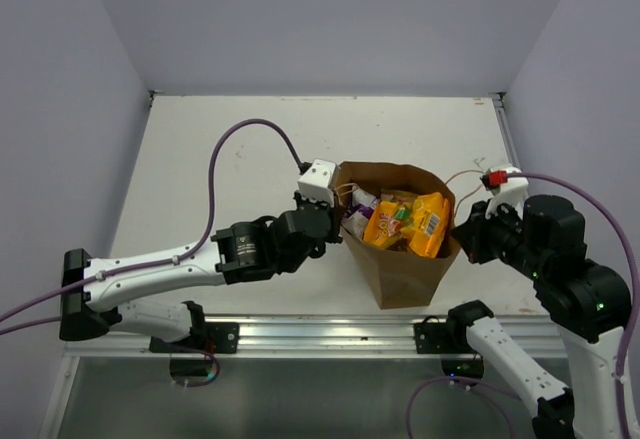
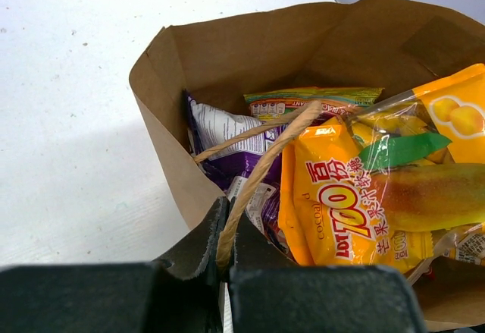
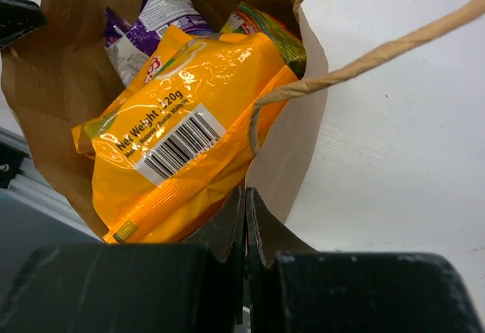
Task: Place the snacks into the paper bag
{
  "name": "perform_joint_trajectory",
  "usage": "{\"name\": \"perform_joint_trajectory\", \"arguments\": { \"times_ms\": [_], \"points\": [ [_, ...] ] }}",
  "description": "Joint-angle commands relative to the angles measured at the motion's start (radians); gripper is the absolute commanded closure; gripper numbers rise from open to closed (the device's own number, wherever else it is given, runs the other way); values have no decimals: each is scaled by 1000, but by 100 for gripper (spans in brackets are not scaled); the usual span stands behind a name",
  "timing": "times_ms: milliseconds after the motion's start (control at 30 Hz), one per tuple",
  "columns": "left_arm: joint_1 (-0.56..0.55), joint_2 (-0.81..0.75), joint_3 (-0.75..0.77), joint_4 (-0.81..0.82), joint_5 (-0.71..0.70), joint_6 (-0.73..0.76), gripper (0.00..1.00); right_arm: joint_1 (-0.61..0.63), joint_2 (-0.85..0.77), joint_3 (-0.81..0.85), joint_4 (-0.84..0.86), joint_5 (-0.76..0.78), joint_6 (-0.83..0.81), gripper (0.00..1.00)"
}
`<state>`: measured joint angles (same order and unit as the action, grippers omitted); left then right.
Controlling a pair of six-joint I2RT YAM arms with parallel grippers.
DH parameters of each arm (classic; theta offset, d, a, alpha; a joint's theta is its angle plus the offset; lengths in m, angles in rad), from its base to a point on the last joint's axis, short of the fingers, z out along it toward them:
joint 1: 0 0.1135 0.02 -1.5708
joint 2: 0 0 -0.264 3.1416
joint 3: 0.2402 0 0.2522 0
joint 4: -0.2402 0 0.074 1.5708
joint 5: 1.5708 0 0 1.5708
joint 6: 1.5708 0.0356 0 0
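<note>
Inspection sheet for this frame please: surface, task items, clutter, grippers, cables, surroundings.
Surface: white table, matte, a few specks.
Job's things: paper bag upright and open between the arms; orange-yellow packet on top, purple packet and others beneath; no packet seen outside the bag.
Clutter: nothing seen.
Grippers: left gripper shut on the bag's rim, with the twine handle running between its fingers; right gripper shut on the opposite rim.
Cables: purple cables loop over each arm, clear of the bag.
Surroundings: plain walls on three sides.
</note>
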<state>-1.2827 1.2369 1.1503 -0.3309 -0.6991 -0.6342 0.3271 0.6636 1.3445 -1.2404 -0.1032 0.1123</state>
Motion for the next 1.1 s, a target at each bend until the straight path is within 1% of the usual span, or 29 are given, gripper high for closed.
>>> {"name": "perform_joint_trajectory", "arguments": {
  "times_ms": [0,267,500,600,667,700,767,800,833,1000,1033,1067],
  "points": [
    [5,10,66,52,-2,51,100,6,47,47,128,-76,33,100],
    [9,-94,107,104,-49,163,100,3,247,136,263,-110,118,100],
    [39,-108,114,110,-46,203,100,6,367,205,357,-121,161,100],
    [52,-111,115,121,-60,226,100,44,408,245,383,-95,179,100],
    [66,-120,118,116,-65,241,100,87,435,265,397,-54,185,100],
    [74,-125,123,113,-63,245,100,145,451,292,395,4,185,100],
    [103,-139,126,104,-57,255,100,203,505,318,395,71,184,100],
    [114,-143,127,99,-54,257,100,264,524,341,398,139,185,100],
    [134,-149,126,93,-51,261,100,291,556,357,398,170,184,100],
    [194,-169,92,73,-5,263,100,409,605,393,415,336,193,100],
    [209,-177,86,76,-2,261,100,429,611,397,406,408,188,100],
    [217,-178,75,76,4,263,100,450,622,401,398,443,187,100]
  ]
}}
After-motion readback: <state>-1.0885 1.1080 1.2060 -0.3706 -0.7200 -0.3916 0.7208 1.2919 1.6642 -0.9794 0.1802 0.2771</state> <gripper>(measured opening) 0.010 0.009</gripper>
